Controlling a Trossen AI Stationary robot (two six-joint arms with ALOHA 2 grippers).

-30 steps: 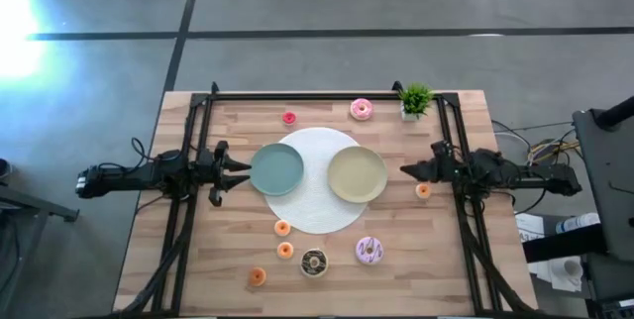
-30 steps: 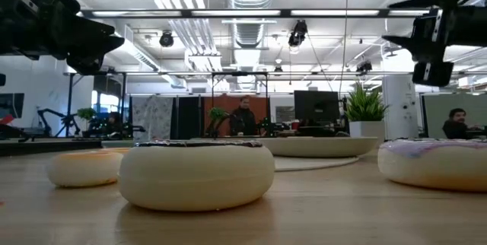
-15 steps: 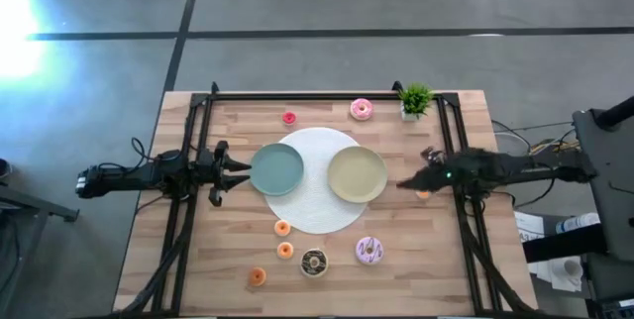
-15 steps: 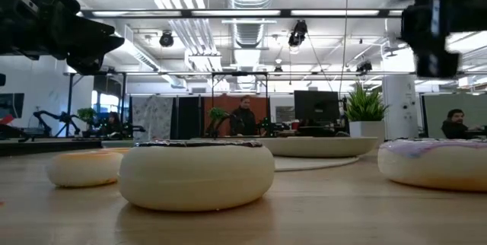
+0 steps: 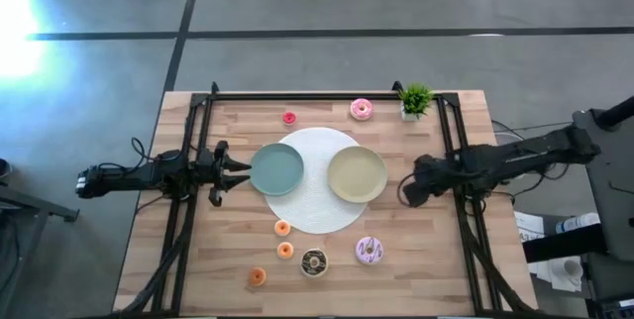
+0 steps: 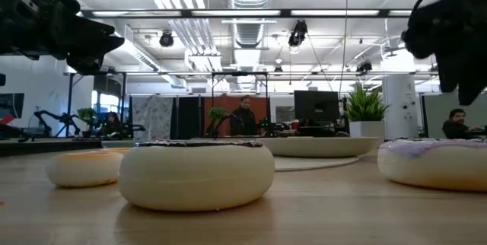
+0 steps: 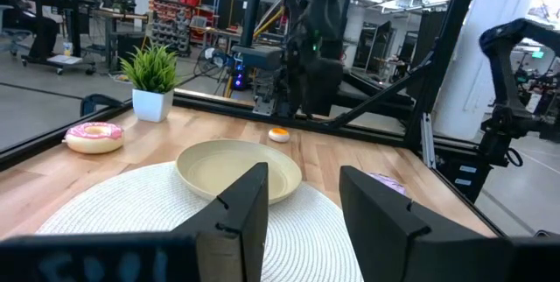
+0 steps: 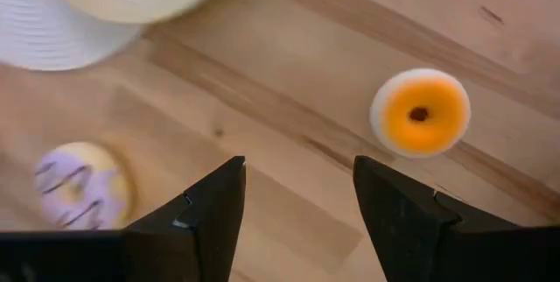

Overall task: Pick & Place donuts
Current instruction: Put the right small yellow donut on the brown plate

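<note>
Two claws showed: the right claw (image 8: 297,221), fingers spread, pointed down at the worktop (image 5: 466,260) just beside the yellow-green plate (image 5: 357,174), apparently lining up on the small orange donut (image 8: 419,113). Beside the blue-grey plate (image 5: 276,169), the left claw (image 7: 302,212) waited open.

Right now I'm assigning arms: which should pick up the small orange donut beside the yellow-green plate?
Right. The right gripper hangs open almost over the small orange donut; the left gripper waits beyond the blue-grey plate.
</note>
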